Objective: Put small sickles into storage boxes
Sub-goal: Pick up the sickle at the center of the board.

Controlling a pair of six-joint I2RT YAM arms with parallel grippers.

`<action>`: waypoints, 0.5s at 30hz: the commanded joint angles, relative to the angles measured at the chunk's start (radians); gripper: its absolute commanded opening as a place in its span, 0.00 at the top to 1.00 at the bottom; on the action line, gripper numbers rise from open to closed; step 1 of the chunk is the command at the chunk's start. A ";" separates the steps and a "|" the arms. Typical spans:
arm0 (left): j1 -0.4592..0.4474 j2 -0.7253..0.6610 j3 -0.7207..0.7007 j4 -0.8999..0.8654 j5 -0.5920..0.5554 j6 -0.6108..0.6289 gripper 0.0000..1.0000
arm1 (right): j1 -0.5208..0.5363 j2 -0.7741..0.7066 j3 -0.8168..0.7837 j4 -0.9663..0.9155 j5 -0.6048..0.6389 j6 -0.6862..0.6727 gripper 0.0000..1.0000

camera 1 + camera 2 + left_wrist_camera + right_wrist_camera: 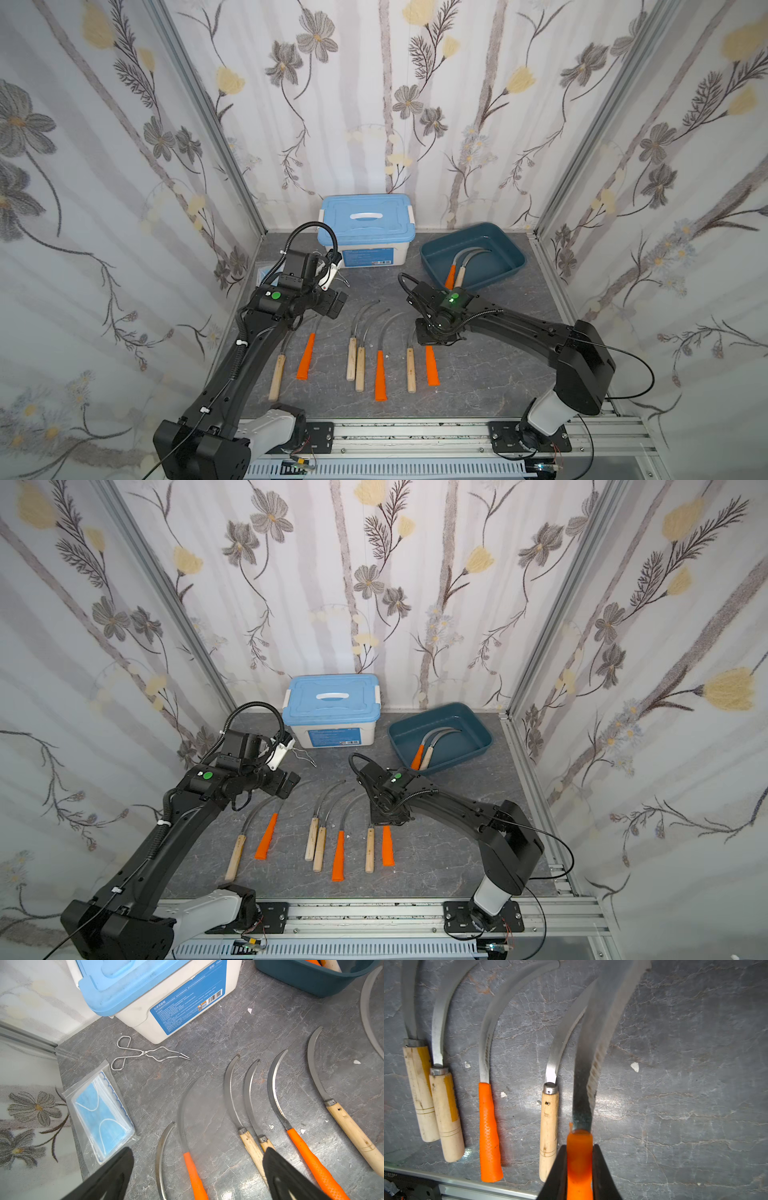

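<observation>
Steel and orange plastic fill the right wrist view, where the right gripper [579, 1151] has its black jaws pressed onto the smooth neck of an orange-handled sickle [583, 1084], pinching it just below the blade. That blade is a broad grey crescent with a serrated inner edge. It is out of focus and overlaps in view the slimmer blade of a wooden-handled sickle [549, 1126] just beside it. Whether the held one is clear of the table [695, 1105], a grey surface veined like marble, cannot be told.

Further along the row lie two pale wooden handles [355, 365] touching each other, a tapered orange one [380, 376], another orange [306, 357] and another wooden [277, 376]. The left gripper [198, 1149] hovers over that end, its dark fingers spread wide and holding nothing.

At the far right, a shallow teal plastic tray [494, 270] with rounded corners and sloping walls holds two sickles [469, 253], one orange-handled and one wooden, side by side with their handles leaning on its near wall.

A white box [365, 220] with a light blue lid stands beside it. Thin wire tongs [145, 1053] and bagged blue face masks [104, 1113] lie near its left corner.
</observation>
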 commanded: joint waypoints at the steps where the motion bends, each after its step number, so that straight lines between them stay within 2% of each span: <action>1: 0.001 -0.012 -0.010 0.008 -0.004 -0.002 0.00 | -0.012 -0.033 0.029 -0.046 0.039 -0.004 1.00; 15: 0.000 -0.055 -0.041 -0.013 0.002 -0.016 0.00 | -0.094 -0.113 0.127 -0.060 0.038 0.001 0.99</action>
